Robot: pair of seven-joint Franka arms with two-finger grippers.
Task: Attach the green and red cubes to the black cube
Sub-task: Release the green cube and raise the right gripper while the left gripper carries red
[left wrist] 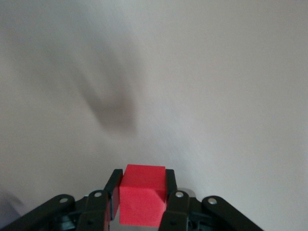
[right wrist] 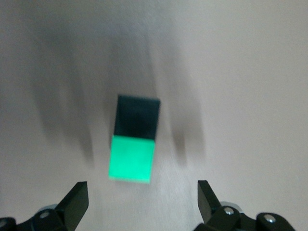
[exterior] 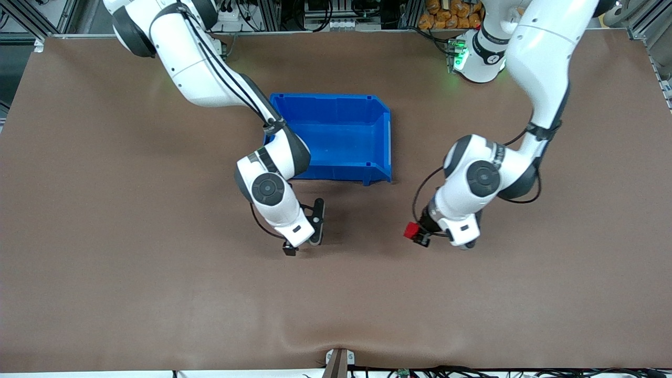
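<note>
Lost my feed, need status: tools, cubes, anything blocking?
Left tool shut on red cube, over bare table. Right tool open over joined green cube and black cube. Nothing blocking; blue bin apart.

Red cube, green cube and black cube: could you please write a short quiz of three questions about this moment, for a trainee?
1. True or false: the left tool is shut on the red cube.
2. Choose one. In the right wrist view, the green cube touches: A) the black cube; B) the red cube; C) nothing but the table.
3. Fill the blank: the right tool, over the joined pair, is ____ (open or shut).

Key: 1 true; 2 A; 3 open.
</note>
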